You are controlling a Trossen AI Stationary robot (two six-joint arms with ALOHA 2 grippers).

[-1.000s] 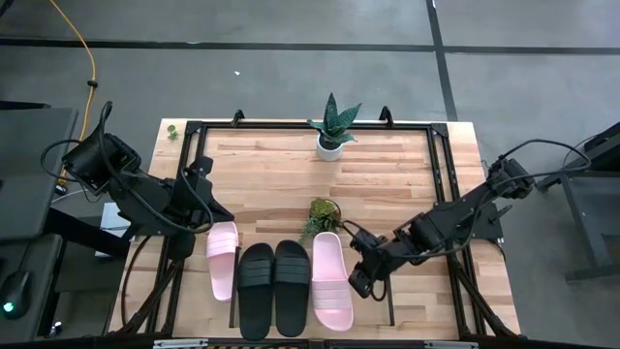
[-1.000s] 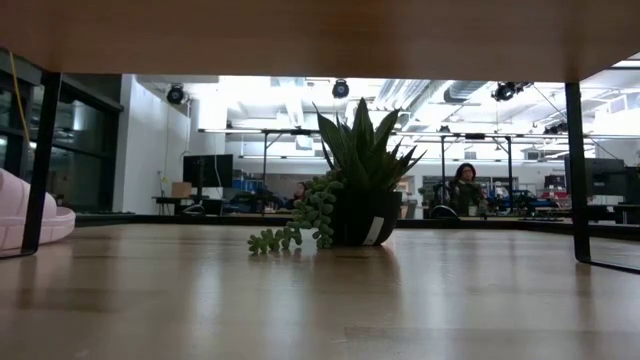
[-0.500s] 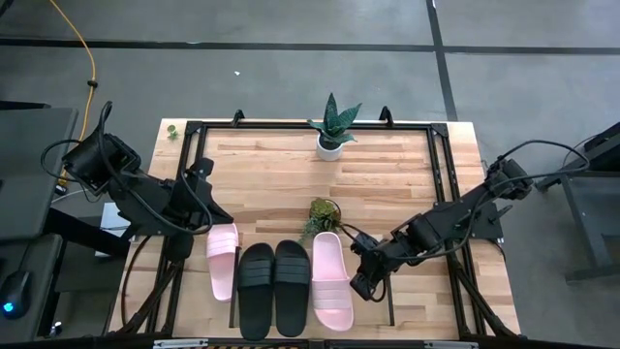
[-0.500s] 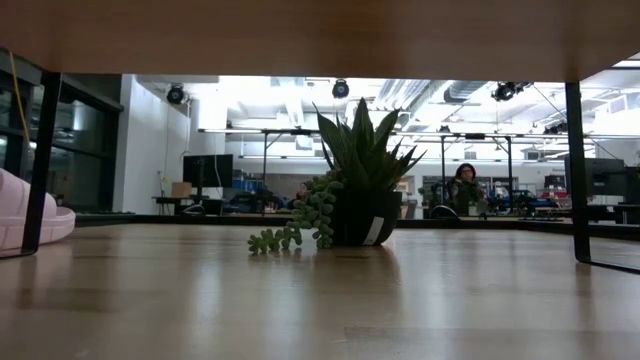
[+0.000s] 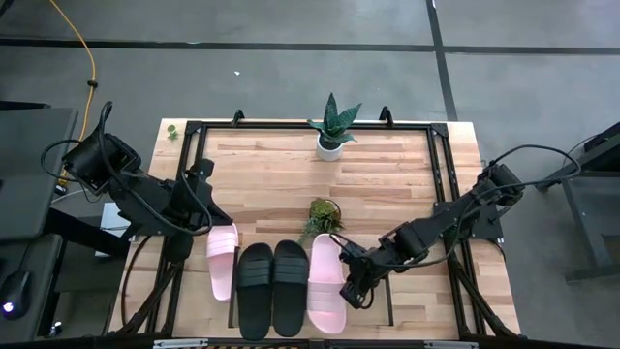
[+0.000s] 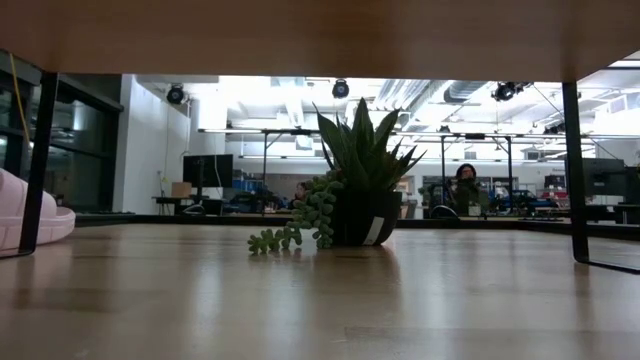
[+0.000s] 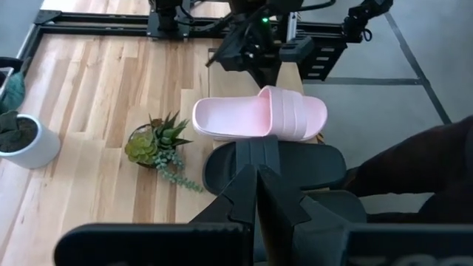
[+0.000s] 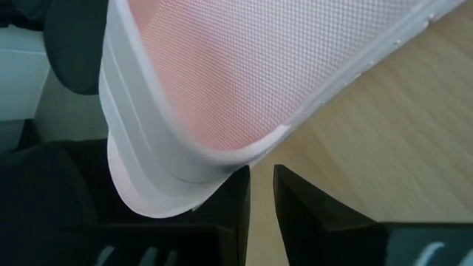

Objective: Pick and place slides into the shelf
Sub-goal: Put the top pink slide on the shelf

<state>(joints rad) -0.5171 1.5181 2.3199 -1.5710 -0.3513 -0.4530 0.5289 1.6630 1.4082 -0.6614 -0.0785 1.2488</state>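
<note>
Four slides lie abreast near the table's near edge: a pink one (image 5: 222,260) on the left, two black ones (image 5: 256,289) (image 5: 290,286), and a pink one (image 5: 326,281) on the right. The shelf board (image 5: 373,315) lies under the black slides and the right pink one, and its black uprights (image 6: 40,150) (image 6: 572,160) frame the low view. My right gripper (image 5: 354,283) (image 8: 261,188) is shut, low beside the right pink slide (image 8: 222,89). My left gripper (image 5: 208,215) (image 7: 258,193) is shut at the far end of the left pink slide; it is held high and does not touch. My right gripper meets the right pink slide on its right long edge (image 8: 222,166), about mid-length. The outer side of one shut finger (image 8: 235,193) lies against that edge. The fingers come in low from the table's right side. The slide lies flat beside the black slide.
A small trailing succulent (image 5: 322,213) (image 6: 345,195) stands just beyond the slides, and a spiky plant in a white pot (image 5: 331,131) is near the far edge. A black frame (image 5: 438,174) runs around the tabletop. Bare wood lies between the plants and to the right.
My right gripper has moved toward the table's left and near edges. The right pink slide has slid left along with it, its near end swinging in against the neighbouring black slide.
</note>
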